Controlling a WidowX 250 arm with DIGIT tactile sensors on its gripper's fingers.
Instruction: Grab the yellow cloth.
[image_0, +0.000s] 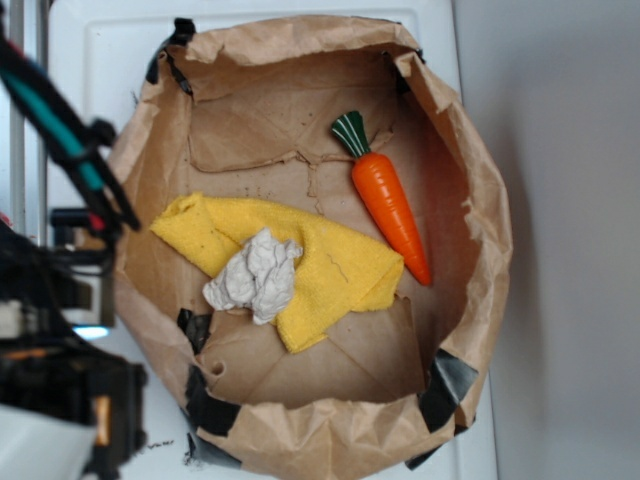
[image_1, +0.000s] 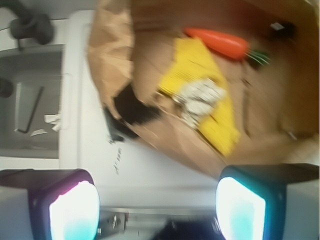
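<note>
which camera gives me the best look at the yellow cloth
The exterior view. There the yellow cloth lies sharp and almost whole inside the paper bag, hidden only where the paper wad rests on it. The wrist view shows the same cloth blurred and farther off, again under the wad.

Bright yellow cloth (image_0: 330, 270), off-white paper wad (image_0: 255, 275), orange carrot (image_0: 392, 205) with green-and-white striped top, brown paper bag (image_0: 480, 200).

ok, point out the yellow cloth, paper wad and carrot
yellow cloth (image_0: 340, 265): exterior view, bare right half of the fabric.
paper wad (image_0: 256, 277): exterior view, middle of the crumple.
carrot (image_0: 390, 205): exterior view, orange body.
</note>
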